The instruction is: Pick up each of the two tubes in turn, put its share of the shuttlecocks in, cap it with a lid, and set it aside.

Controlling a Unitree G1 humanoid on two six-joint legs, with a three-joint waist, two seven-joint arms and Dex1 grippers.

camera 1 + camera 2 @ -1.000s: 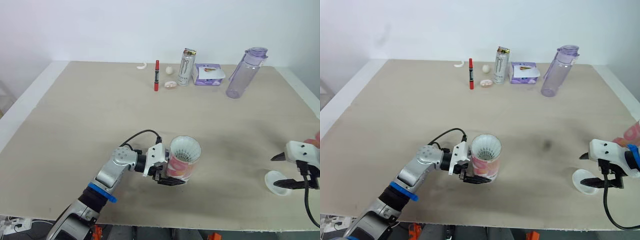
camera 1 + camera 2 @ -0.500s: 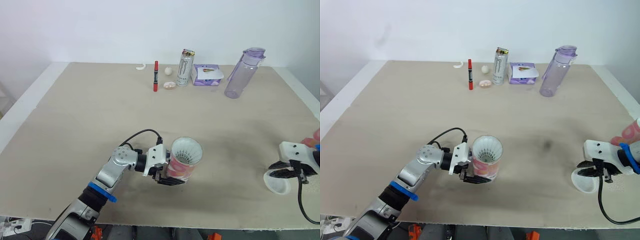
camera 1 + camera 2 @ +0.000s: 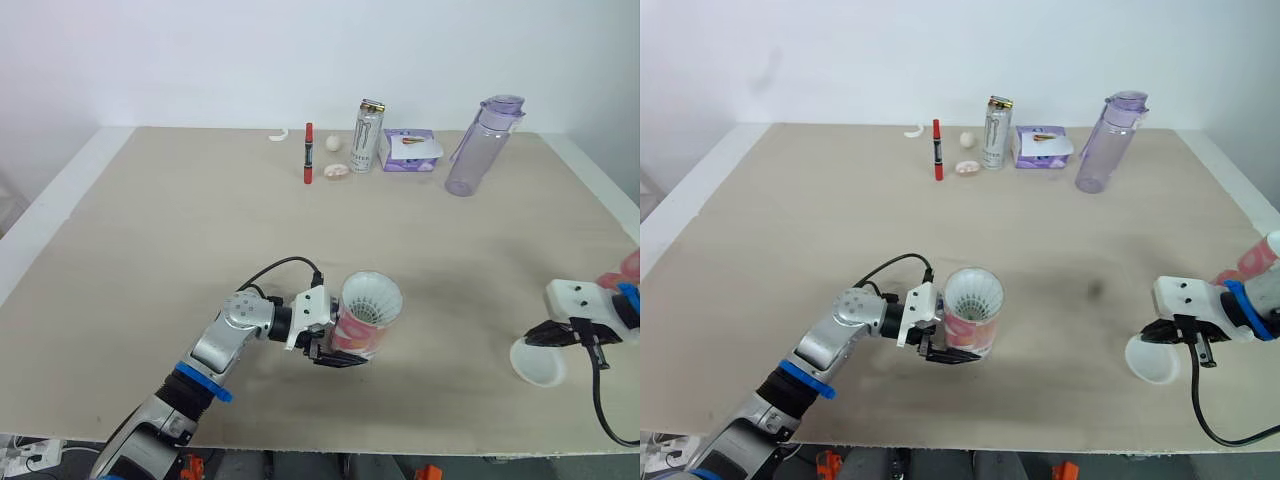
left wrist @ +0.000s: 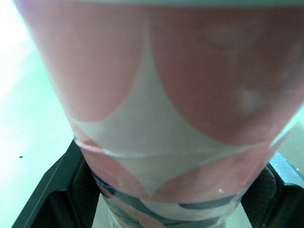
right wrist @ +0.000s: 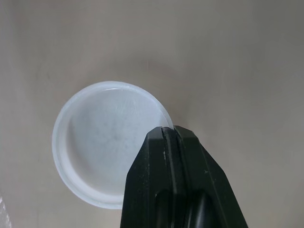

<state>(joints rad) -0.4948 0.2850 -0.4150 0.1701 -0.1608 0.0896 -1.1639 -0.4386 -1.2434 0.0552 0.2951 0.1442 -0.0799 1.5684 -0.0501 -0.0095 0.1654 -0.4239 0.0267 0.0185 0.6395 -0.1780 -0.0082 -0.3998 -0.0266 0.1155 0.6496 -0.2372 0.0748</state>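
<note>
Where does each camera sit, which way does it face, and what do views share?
Left eye view: on the head, facing forward and down at the table; both arms, left gripper holding the tube, right gripper pinching the lid.
Right eye view: beside it, same direction and scene, both arms.
Left wrist view: on the left wrist, along its fingers at the tube.
Right wrist view: on the right wrist, along its shut fingers at the lid.
Shared with the eyes: tube, lid.

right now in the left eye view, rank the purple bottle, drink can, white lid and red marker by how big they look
1. purple bottle
2. drink can and white lid: these look about alike; the lid is nearer the camera, so unranked
3. red marker
</note>
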